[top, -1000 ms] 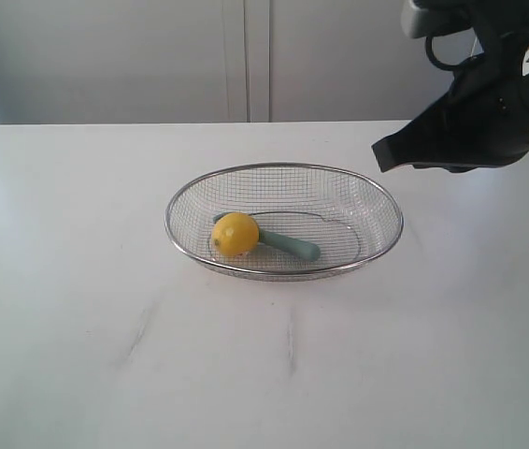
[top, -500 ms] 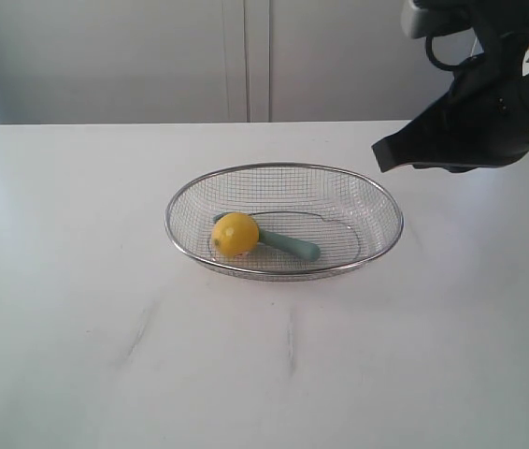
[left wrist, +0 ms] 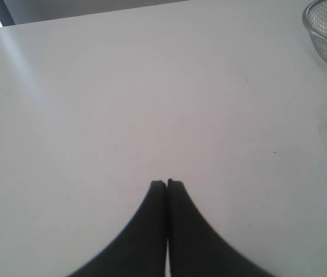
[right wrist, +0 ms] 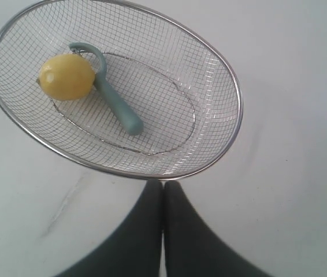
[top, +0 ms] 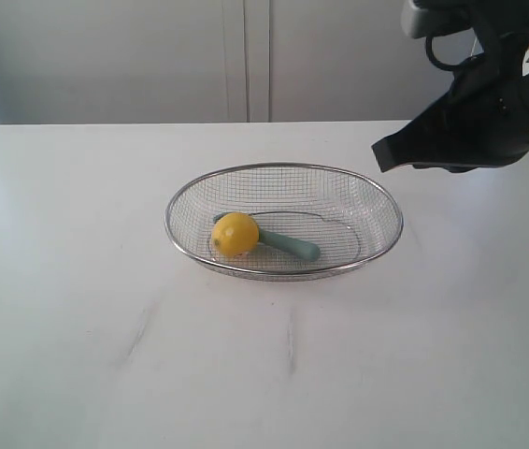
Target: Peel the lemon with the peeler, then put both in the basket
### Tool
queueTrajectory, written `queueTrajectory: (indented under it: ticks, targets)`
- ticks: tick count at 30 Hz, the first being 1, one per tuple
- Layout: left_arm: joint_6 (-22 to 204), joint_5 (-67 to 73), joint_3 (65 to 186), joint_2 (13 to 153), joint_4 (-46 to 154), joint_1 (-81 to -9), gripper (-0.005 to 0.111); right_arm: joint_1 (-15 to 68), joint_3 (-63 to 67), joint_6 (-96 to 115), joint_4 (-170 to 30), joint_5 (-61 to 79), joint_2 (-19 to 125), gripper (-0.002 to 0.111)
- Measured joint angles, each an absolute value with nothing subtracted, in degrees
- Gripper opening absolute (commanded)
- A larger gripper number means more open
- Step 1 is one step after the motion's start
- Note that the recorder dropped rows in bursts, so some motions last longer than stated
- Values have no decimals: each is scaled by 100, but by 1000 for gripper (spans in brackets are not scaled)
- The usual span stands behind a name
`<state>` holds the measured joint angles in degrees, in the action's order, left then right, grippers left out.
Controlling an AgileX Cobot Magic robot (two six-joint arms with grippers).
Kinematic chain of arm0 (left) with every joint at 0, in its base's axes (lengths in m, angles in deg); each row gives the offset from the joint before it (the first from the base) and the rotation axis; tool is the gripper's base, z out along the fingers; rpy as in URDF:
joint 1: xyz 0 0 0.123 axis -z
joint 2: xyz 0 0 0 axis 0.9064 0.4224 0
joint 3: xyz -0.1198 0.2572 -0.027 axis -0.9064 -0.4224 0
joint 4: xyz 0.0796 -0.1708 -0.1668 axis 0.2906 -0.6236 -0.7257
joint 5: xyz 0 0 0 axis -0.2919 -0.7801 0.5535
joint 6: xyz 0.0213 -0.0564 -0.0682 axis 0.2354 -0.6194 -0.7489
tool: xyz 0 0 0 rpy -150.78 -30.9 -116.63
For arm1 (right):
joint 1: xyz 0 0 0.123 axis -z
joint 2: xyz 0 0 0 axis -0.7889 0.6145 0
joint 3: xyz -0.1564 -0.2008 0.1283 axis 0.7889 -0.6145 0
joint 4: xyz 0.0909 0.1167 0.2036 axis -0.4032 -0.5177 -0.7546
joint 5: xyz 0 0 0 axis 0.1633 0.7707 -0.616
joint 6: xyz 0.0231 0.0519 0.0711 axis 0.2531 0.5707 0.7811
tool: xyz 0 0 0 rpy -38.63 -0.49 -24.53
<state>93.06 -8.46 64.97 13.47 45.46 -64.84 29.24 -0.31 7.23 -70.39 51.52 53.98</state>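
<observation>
No change since a second ago: arms and items all sit as before. The white table carries the basket at its middle. My right gripper hangs near the basket's rim, jaws clenched and empty. My left gripper is over the table, also clenched and empty. The peeler lies in the basket, with the lemon against its head.

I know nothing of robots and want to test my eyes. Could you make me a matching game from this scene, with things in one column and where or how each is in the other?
Things:
1. small round yellow lemon
2. slim teal plastic peeler
3. oval silver wire-mesh basket
4. black right tool

States:
A. shut and empty, in the air beside the basket
B. stands on the white table
C. lies in the basket, handle toward its middle
D. sits in the basket against the peeler's head

Pairs: 1-D, 2-C, 3-B, 4-A.
</observation>
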Motion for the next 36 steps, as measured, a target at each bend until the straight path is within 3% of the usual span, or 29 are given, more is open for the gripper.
queueTrajectory:
  ticks: [6,11,16,21,27,36]
  targets:
    - [9306,-846,6497,1347,4546,-6484,0,2924,-31,723,-7039,5152,5111,0]
    - [9306,-846,6497,1347,4550,-6484,0,3474,-31,738,-7061,5152,4090,0]
    - [9317,-846,6497,1347,4560,-6484,0,5020,-55,1698,-7373,5152,1918,0]
    - [9317,-846,6497,1347,4560,-6484,0,5404,-363,1758,-7424,5210,18,0]
    - [9327,-846,6497,1347,4560,-6484,0,5425,-1360,1761,-7496,5113,-1404,0]
    - [9327,-846,6497,1347,4560,-6484,0,5425,-3878,1771,-7557,2596,-1412,0]
